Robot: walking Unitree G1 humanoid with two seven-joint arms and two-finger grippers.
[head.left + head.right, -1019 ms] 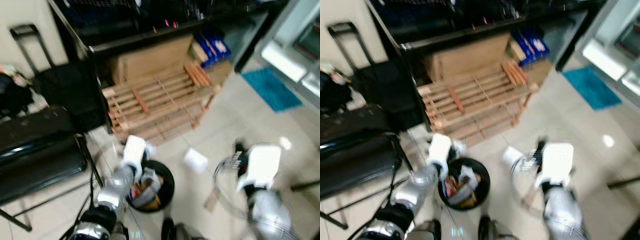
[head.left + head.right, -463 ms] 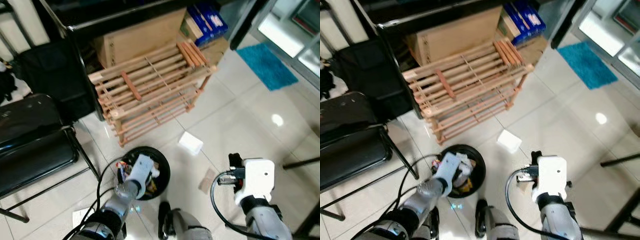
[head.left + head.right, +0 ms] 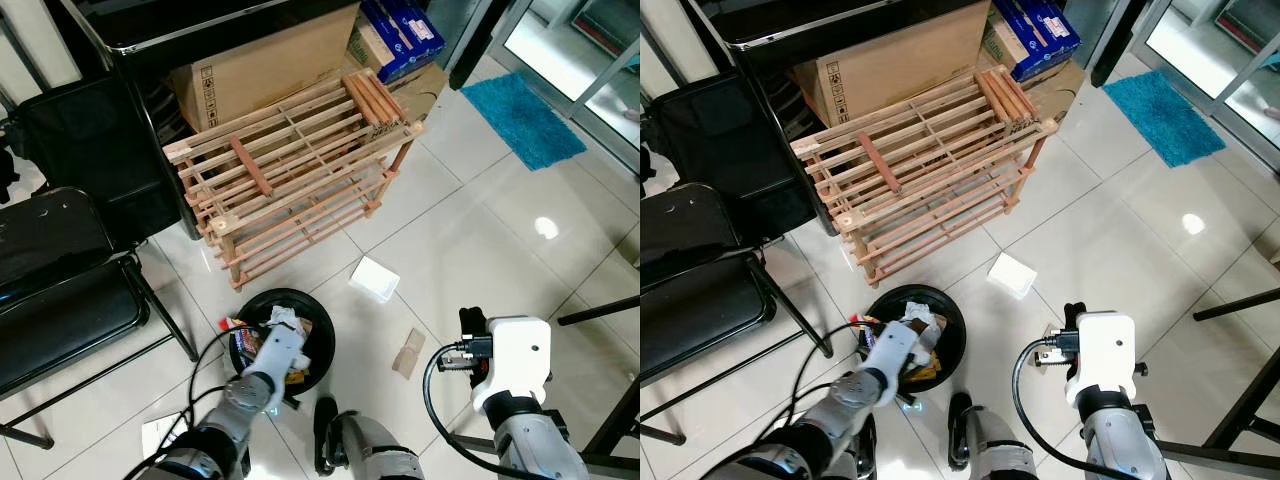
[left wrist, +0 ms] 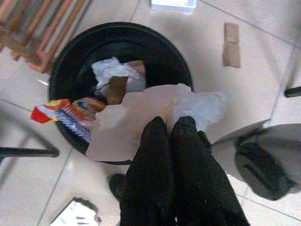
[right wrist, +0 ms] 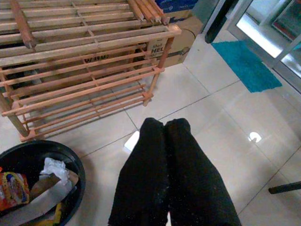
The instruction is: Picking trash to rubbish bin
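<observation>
A round black rubbish bin [image 3: 322, 335] stands on the tiled floor in front of me, holding crumpled white paper, a brown sheet and a colourful wrapper [image 4: 70, 115]. My left gripper [image 4: 169, 126] hangs shut just above the bin's near rim, its tips on a pale sheet of paper. Beyond the bin a flat white piece of trash [image 3: 374, 279] lies on the floor. A brown cardboard scrap [image 3: 408, 352] lies to the bin's right. My right gripper [image 5: 164, 126] is shut and empty, held above the floor right of the scrap.
A wooden slatted shoe rack [image 3: 290, 170] stands behind the bin, with a cardboard box [image 3: 260, 60] behind it. A black folding chair [image 3: 60, 290] is to the left. A blue mat [image 3: 520, 115] lies far right. A white paper [image 3: 160, 432] lies near my feet.
The camera has tilted and steadied, so the whole scene has shifted. My left gripper has moved lower over the bin. The right arm holds its pose.
</observation>
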